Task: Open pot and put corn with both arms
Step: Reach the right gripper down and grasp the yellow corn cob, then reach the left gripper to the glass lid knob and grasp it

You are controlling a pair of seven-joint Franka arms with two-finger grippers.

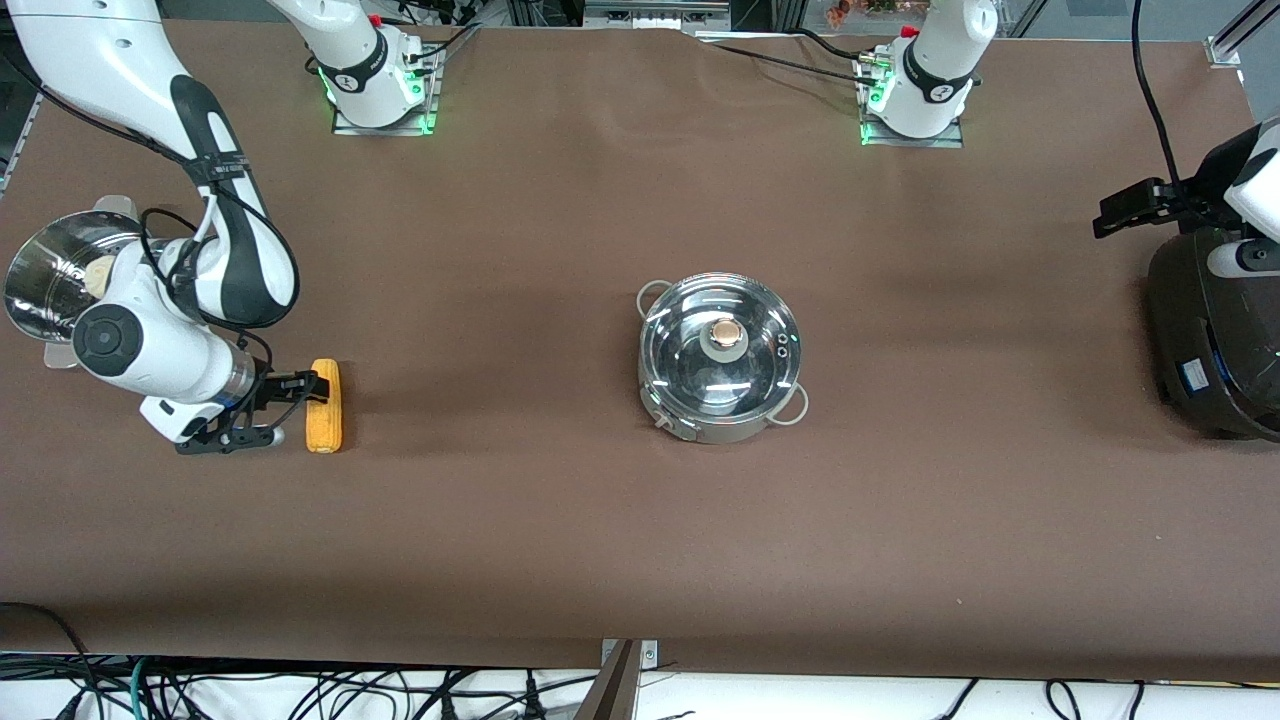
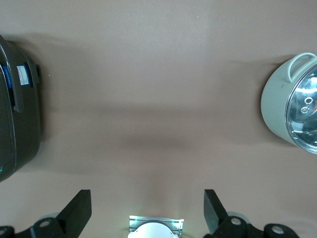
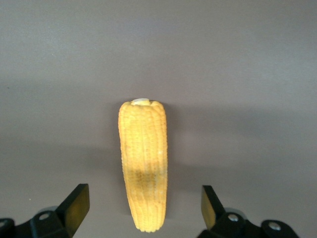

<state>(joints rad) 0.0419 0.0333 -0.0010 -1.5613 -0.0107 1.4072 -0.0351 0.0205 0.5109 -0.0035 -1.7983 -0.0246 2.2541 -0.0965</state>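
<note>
Lower left of the front view: the corn (image 1: pixel 323 406) lay flat on the table (image 1: pixel 560 540), long axis running toward and away from the camera.
The right gripper (image 1: pixel 285 408) hovered, fingers spread wide, above the cob, still coming to it. The left gripper (image 2: pixel 147 210) waited, open, above the table between rice cooker (image 1: pixel 1215 340) and lidded pot (image 1: pixel 720 358).

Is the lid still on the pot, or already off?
On. The glass lid sits flat on the pot, its knob centred; neither hand is near it.
</note>
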